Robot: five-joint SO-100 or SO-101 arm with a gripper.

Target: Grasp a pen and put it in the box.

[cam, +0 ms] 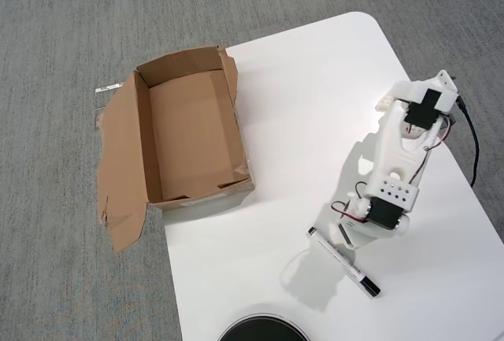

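In the overhead view, a white table (299, 105) with rounded corners is seen on grey carpet (71, 18). The white, 3D-printed arm (398, 164) with black servo blocks is mounted near the table's right edge and is folded toward the lower part of the picture. A black cable (472, 148) is routed from the arm's base off the right edge of the table.

The gripper (345, 235) is directed downward over the table surface and is largely hidden beneath the wrist servo. Its opening cannot be determined from this view, and nothing is seen to be held.

The pen (343, 261) lies flat on the table, diagonal, with its small black end at upper left and its black cap at lower right. Its upper part lies just beside the gripper; whether they touch cannot be determined.

The box (146, 140) is placed at the table's left edge, partly overhanging the carpet, well apart from the pen. It is open at the top, and its interior is seen as bare cardboard. A ragged flap (118, 176) is spread outward on its left side.

A dark round object (262, 329) is cut off by the lower edge of the picture.
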